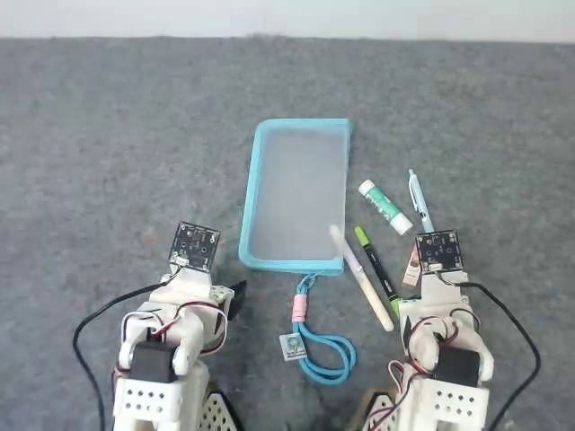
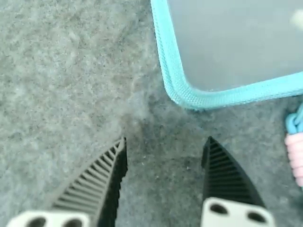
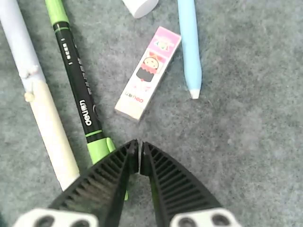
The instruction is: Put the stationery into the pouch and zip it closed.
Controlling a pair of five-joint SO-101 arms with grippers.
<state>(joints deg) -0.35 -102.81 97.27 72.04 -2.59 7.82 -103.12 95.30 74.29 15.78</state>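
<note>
The pouch (image 1: 296, 193) lies flat on the table (image 1: 108, 135), with the pens (image 3: 78, 85), glue stick (image 1: 384, 206) and eraser (image 3: 148, 72) loose to its right. The left end effector (image 2: 165, 140) gapes wide by the pouch's near corner. The right end effector (image 3: 139, 142) is pinched closed just short of the eraser, so it might shove the eraser away or set the crowded pens rolling.

Fuzzy grey felt covers the counter (image 1: 108, 135); the pouch (image 1: 292, 180) is frosted matt plastic edged in woven cloth; the highlighter (image 3: 78, 94) barrel is smooth glossy plastic
</note>
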